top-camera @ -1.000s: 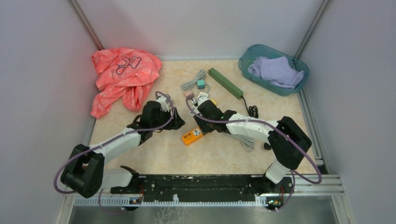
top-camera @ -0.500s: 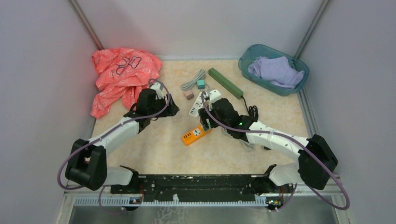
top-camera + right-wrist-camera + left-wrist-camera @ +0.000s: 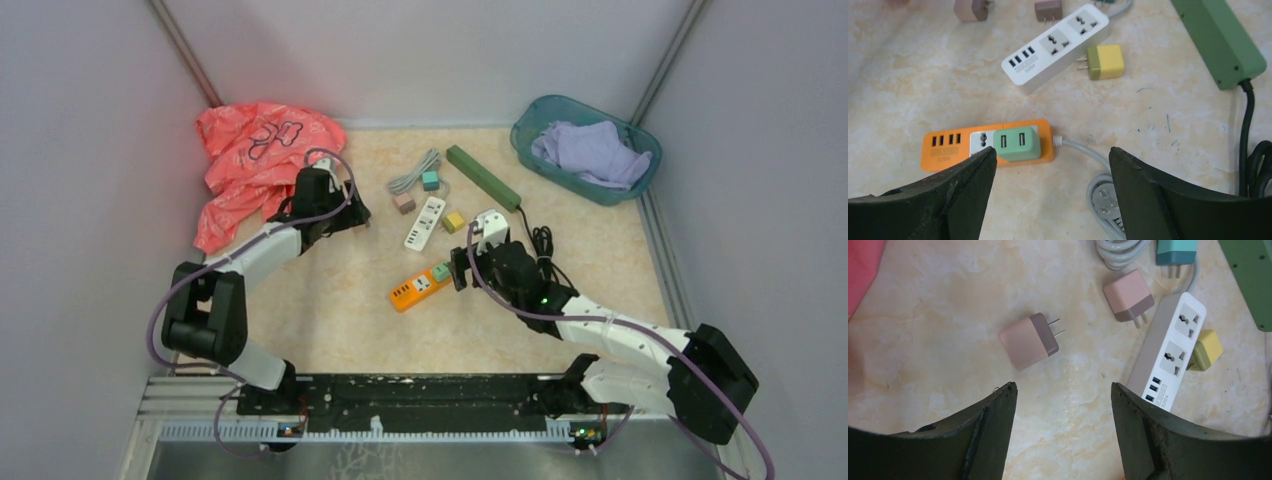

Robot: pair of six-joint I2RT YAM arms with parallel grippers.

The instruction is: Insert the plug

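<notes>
The left fingers (image 3: 993, 430) stood open and empty. The pink plug (image 3: 1028, 341) lay flat on the bench (image 3: 948, 300) just ahead of their gap, its long axis crosswise, prongs toward the white strip (image 3: 1168, 352). The right fingers (image 3: 963, 190) were open too, near the green plug (image 3: 1017, 144) seated in the orange strip (image 3: 945, 147).

A mint-green plug (image 3: 1018, 144), two USB ports on its face, sits pushed into the orange power strip (image 3: 943, 148) at its cord end. The strip lies flat on the bench (image 3: 923, 85).
</notes>
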